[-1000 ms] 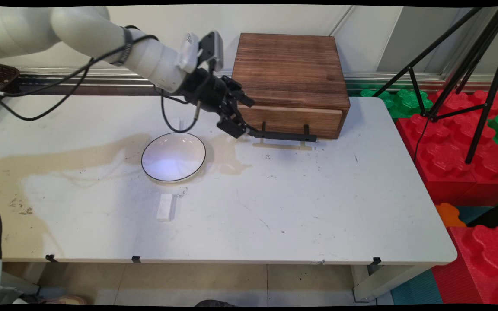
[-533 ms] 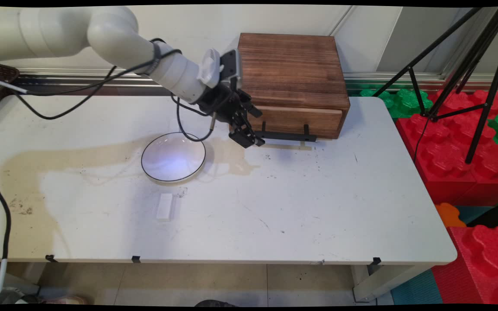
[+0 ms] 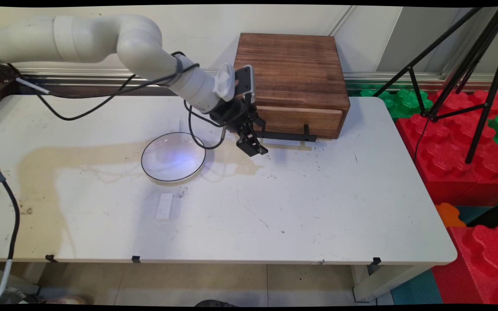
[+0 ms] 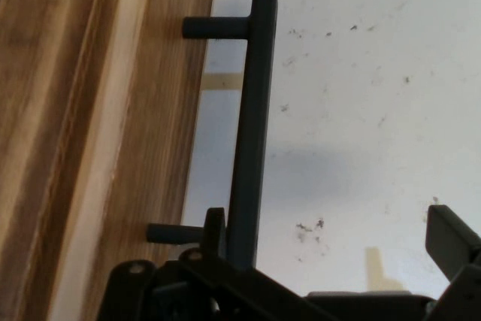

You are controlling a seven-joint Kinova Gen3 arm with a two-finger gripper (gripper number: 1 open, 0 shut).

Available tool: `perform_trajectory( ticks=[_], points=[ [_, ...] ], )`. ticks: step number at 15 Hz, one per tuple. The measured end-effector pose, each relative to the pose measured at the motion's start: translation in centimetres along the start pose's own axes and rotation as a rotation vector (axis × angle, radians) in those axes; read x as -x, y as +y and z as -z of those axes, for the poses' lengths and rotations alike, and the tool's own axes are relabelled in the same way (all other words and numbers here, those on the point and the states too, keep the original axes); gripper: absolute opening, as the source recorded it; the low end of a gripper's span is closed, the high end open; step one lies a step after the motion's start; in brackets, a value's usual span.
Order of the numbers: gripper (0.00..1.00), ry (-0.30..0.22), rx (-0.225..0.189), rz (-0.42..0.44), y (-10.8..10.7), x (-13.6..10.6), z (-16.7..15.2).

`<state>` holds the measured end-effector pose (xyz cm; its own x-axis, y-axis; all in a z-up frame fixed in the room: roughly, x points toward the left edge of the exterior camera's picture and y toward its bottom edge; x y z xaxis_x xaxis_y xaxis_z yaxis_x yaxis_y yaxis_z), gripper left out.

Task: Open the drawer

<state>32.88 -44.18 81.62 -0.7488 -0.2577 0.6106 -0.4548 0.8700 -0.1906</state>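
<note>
A: Gripper (image 3: 253,147) where?
B: Just above centre of the main view, low over the desk (image 3: 275,207), at the left end of the black handle (image 3: 285,136) on the wooden box (image 3: 290,82).

A: Open or closed?
B: Open wide, holding nothing. In the hand view, one finger (image 4: 214,232) close against the handle (image 4: 252,125) bar near its lower post, the other finger (image 4: 451,238) far off at lower right, over bare desk (image 4: 361,110).

A: Gripping the bar?
B: Not clamped. Cannot tell whether the near finger actually touches it.

A: And the box?
B: Upper centre of the main view, at the desk's far edge, dark brown, with a drawer front (image 3: 298,119) facing the camera. Handle runs level along that front, held off it by two short posts. In the hand view, box (image 4: 90,125) fills the left side, handle upright beside it.

A: Anything else nearby?
B: White plate (image 3: 173,156) with a dark rim, left of the gripper, near but apart, lying in the arm's tan shadow. Small white block (image 3: 165,207) below the plate, toward the near edge. Black cables (image 3: 80,93) hanging from the arm at upper left. Tripod (image 3: 469,65) legs at upper right, over red and green foam blocks (image 3: 469,142) beside the desk.
</note>
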Motion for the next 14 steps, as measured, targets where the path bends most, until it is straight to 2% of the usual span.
perform_trajectory(
  ticks=[14],
  points=[
    [1.00,-0.005,-0.007,-0.077,-0.5,-1.6,-4.6]
  ],
)
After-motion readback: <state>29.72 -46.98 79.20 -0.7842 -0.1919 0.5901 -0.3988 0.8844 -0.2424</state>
